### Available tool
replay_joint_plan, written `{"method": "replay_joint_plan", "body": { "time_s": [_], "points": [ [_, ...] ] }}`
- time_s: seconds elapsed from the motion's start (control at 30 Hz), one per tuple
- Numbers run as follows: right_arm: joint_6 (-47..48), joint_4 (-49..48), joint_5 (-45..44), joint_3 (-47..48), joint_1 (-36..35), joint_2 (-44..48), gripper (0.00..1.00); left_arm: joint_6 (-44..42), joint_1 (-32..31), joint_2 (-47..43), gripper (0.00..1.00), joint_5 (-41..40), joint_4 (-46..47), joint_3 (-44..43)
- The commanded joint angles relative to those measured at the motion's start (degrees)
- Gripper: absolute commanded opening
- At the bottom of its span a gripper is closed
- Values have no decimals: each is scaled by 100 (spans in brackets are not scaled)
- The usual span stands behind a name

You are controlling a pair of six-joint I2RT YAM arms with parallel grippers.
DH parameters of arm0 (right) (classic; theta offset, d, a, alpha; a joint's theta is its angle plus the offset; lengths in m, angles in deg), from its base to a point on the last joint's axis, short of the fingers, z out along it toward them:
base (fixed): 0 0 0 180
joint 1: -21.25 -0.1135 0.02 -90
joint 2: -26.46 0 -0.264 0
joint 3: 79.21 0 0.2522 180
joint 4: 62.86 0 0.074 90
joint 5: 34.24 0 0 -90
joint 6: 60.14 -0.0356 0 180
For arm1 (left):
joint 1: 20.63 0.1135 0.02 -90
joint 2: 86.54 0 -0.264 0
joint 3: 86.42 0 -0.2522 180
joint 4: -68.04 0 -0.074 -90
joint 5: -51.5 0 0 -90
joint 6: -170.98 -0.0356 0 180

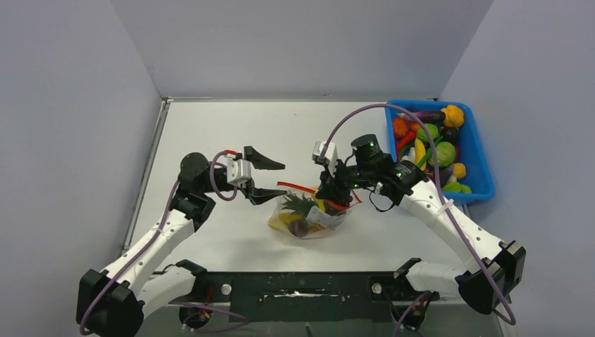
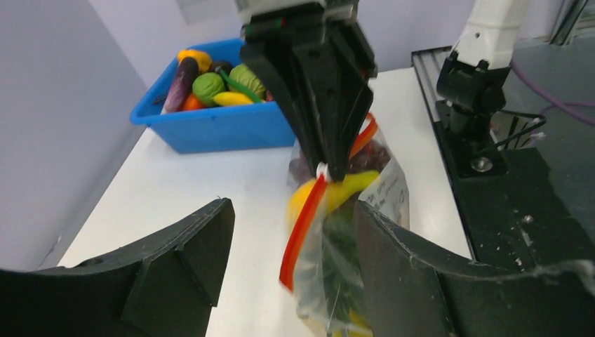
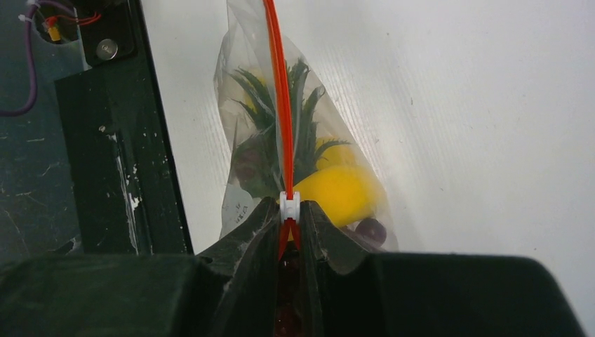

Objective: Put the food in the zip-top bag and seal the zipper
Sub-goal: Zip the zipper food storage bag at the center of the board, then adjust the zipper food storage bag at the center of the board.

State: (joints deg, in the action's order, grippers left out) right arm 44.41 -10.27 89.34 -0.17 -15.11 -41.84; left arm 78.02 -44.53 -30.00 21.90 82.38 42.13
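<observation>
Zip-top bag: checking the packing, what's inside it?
Through the zip-top bag show a pineapple's green crown, a yellow piece and a dark grape; whatever lies beneath them is covered.

Left gripper (image 2: pixel 293 210): jaws spread wide, holding nothing.
Zip-top bag (image 2: pixel 382 193): upright between the fingers.
Zipper (image 2: pixel 298 239): red, trailing down from white slider (image 2: pixel 322 170).
Right gripper (image 2: pixel 330 165): pinched on zipper at slider.
Banana (image 2: pixel 347 188): inside bag.
Blue bin (image 2: pixel 210 130): behind, toy produce heaped.

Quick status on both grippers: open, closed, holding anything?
Left gripper: open, holding nothing.
Right gripper: closed on the zipper of the zip-top bag.
</observation>
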Motion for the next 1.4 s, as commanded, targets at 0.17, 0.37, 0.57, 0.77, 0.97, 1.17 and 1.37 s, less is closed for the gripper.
{"method": "replay_joint_plan", "body": {
  "time_s": [0.17, 0.37, 0.57, 0.77, 0.97, 1.17, 1.37],
  "points": [
    [-84, -491, 317, 445, -79, -246, 0, -1534, -759, 850, 59, -216, -2046, -1125],
    [-57, -553, 342, 553, -108, -195, 0, -2011, -814, 1093, 57, -593, -2690, -1223],
    [-60, -643, 386, 483, -125, -86, 0, -2520, -979, 1279, 21, -863, -3336, -1446],
    [-694, -1148, -383, 190, -114, 95, 26, -2359, -974, 950, 0, -1105, -2736, -1055],
    [-2189, -1444, -1659, -223, -18, 915, 42, -1239, -848, 502, 0, -1125, -929, -140],
    [-2803, -1289, -3085, -954, 6, 1622, 48, -770, -820, 412, 0, -1180, -11, 239],
    [-4311, -1155, -4164, -1391, 15, 2066, 32, -608, -813, 399, 0, -1214, 168, 287]
  ]
}}
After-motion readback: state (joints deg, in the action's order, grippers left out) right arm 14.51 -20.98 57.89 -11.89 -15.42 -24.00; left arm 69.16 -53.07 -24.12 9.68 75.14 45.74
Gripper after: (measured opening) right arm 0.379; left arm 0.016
